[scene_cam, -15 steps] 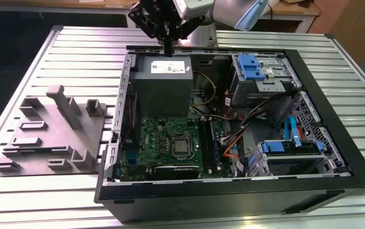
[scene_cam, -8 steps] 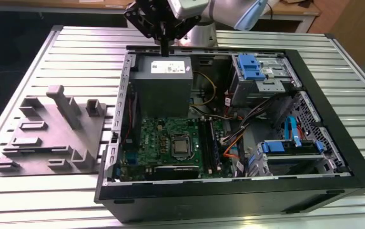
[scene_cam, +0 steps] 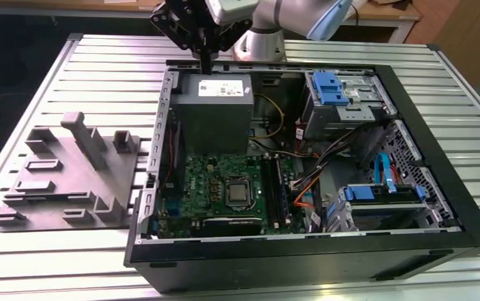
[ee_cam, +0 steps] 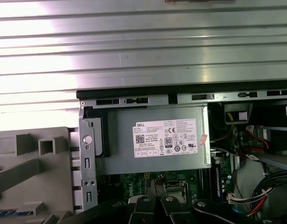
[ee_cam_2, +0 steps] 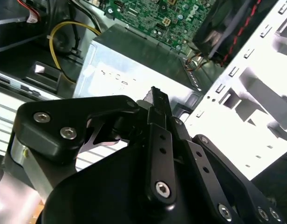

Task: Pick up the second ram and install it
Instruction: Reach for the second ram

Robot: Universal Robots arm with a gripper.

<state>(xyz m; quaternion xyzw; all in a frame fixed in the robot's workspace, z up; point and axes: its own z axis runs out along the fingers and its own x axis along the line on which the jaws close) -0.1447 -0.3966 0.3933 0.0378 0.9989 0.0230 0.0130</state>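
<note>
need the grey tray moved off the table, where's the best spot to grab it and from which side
Probably the tall upright slab on the grey tray. It stands well above everything else moulded on the tray, with free space around it, so coming straight down from above and pinching across its two broad faces looks the surest hold.
</note>
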